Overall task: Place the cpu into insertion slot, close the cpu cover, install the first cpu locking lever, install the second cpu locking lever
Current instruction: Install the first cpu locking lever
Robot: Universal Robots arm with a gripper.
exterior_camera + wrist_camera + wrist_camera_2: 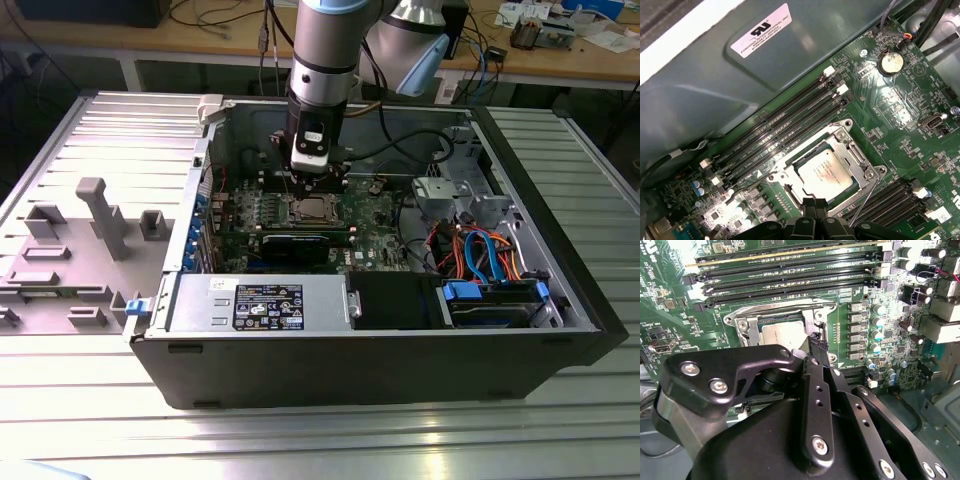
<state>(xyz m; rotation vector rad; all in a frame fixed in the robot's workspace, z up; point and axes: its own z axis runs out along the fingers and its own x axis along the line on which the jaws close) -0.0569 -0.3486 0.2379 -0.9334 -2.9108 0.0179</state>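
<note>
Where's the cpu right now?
The cpu sits in the insertion slot on the green circuit board, beside the long memory slots, with the gripper just above the socket's edge in the first wrist view.

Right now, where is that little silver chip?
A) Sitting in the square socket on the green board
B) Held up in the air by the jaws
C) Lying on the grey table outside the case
A: in the first wrist view the cpu lies flat inside the insertion slot, ringed by its metal frame.
</note>
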